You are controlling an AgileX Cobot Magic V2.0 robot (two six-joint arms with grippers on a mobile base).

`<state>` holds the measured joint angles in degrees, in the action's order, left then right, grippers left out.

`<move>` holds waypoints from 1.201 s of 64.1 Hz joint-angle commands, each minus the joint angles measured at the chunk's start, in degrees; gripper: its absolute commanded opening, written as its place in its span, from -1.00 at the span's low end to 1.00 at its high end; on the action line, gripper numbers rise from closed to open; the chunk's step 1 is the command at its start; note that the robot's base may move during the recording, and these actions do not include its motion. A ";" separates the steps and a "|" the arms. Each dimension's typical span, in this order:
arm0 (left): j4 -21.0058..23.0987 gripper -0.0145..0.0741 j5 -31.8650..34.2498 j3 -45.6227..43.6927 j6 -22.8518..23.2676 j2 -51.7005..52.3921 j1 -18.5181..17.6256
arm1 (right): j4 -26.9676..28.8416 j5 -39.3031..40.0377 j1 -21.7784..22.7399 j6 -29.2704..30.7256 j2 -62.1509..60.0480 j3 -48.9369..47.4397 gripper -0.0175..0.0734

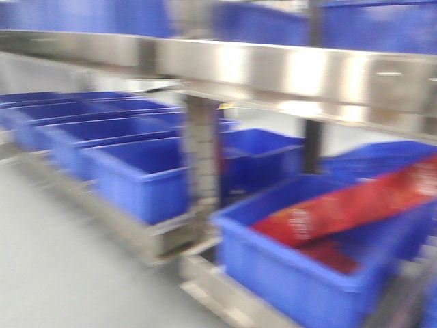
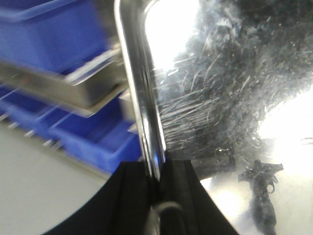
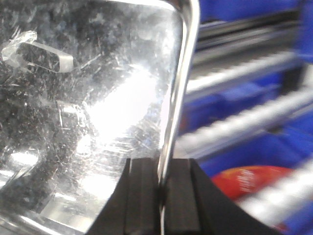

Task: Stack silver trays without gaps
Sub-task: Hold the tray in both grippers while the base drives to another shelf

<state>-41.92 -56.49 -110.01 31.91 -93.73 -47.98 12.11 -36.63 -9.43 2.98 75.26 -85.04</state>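
In the left wrist view a silver tray fills the right half, its floor scratched and shiny. My left gripper is shut on the tray's rolled rim, one black finger on each side. The right wrist view shows a silver tray filling the left half, and my right gripper is shut on its right rim. I cannot tell whether both grippers hold the same tray. The front view shows no tray and no gripper.
Rows of deep blue bins stand on steel racks, under a long shiny steel rail. A red packet lies in the nearest bin; the red packet also shows beside my right gripper. Grey floor lies at the left.
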 commanded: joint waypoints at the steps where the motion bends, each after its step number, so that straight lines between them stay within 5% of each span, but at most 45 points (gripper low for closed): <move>1: -2.40 -0.70 -0.70 -0.25 -1.25 0.62 -0.23 | -0.72 3.24 0.06 1.10 -0.99 -0.66 -0.79; 77: -2.40 -0.70 -0.70 -0.25 -1.25 0.62 -0.23 | -0.72 3.69 0.06 1.10 -0.99 -0.66 -0.79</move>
<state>-41.92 -56.84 -110.01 31.98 -93.52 -47.98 12.32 -36.41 -9.43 3.03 75.26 -85.04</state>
